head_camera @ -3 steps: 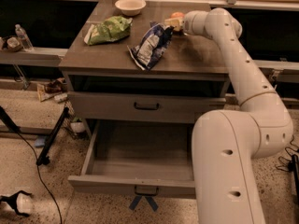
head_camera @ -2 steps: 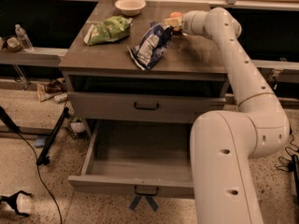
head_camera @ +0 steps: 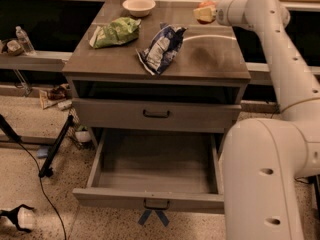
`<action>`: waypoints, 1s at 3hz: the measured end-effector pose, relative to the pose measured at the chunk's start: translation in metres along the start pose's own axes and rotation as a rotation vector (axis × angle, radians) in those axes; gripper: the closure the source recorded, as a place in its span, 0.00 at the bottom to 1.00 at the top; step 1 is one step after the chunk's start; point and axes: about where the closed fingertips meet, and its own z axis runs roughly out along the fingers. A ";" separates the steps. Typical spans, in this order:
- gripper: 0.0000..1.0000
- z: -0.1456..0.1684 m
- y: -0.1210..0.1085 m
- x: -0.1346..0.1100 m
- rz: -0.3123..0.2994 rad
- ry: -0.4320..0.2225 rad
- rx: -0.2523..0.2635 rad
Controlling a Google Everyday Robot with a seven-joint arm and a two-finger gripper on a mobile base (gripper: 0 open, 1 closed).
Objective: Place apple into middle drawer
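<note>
A green bag (head_camera: 115, 31) lies on the left of the cabinet top (head_camera: 210, 59), a cream bowl (head_camera: 139, 6) behind it and a blue-white bag (head_camera: 161, 49) near the middle. Below, the middle drawer (head_camera: 155, 168) stands pulled open under a shut one (head_camera: 156, 115). At the back right corner, the gripper (head_camera: 206, 12) pinches the apple (head_camera: 206, 5) between its jaws.

On the cabinet top (head_camera: 215, 59), the bowl (head_camera: 139, 6) sits at 11 o'clock, a bag (head_camera: 116, 32) at 9 o'clock, and a chip bag (head_camera: 161, 49) near the centre. The apple (head_camera: 204, 13) is held up at 1 o'clock, with the gripper (head_camera: 214, 14) right at it from 3 o'clock. Below the shut drawer (head_camera: 156, 115), the middle drawer (head_camera: 155, 171) stands pulled out toward 6 o'clock. A bottle (head_camera: 22, 39) stands off the cabinet at 9 o'clock.
</note>
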 end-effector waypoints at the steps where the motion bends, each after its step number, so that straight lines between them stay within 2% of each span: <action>1: 1.00 -0.086 -0.038 -0.023 -0.048 0.054 0.072; 2: 1.00 -0.154 -0.044 -0.013 -0.039 0.063 0.008; 3: 1.00 -0.213 -0.039 0.010 0.011 0.073 -0.062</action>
